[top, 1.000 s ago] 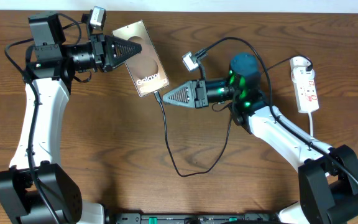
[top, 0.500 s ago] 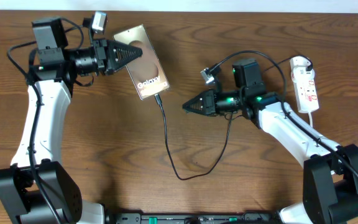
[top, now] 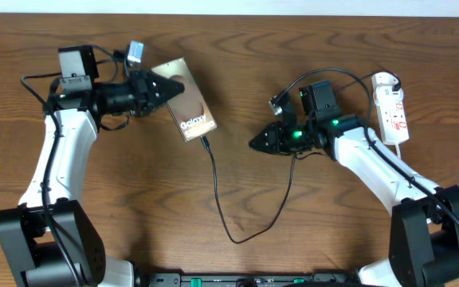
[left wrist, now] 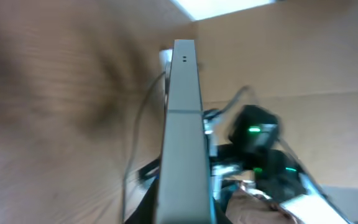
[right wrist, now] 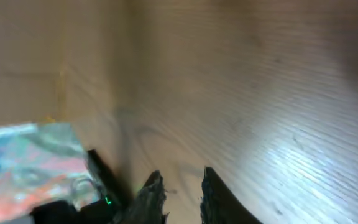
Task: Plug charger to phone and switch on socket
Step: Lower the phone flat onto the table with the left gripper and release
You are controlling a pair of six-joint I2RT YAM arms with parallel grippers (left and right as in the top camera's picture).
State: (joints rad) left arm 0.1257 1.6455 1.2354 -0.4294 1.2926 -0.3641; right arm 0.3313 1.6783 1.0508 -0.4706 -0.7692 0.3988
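My left fingers [top: 162, 88] are clamped on the flat brown-bronze rectangular phone [top: 186, 102] with white "Galaxy" lettering, gripping its upper-left end. The left wrist view shows the phone [left wrist: 183, 118] edge-on, a thin grey strip running up from between the fingers, blurry. Overhead, the phone is tipped on its long axis, face partly to the camera. Can't tell if it touches the brown wooden counter [top: 134, 199].

My right fingers [top: 263, 142] are slightly apart with nothing between them. In the right wrist view the two dark tips [right wrist: 155, 194] show bare wood in the narrow gap. They point left toward the phone, well apart from it, over open counter.

The long thin black charger cable [top: 216, 187] has its small plug tip at the phone's lower short edge, touching it. Whether it's fully seated, can't tell. From there the cable drops toward the near edge, loops, and climbs back up to my right arm, where I lose it.

The small elongated white power strip [top: 392, 108] with red markings lies far right on the counter, past my right arm, with its white cord trailing toward the near edge. Neither set of fingers is near it. Switch position is too small to read.
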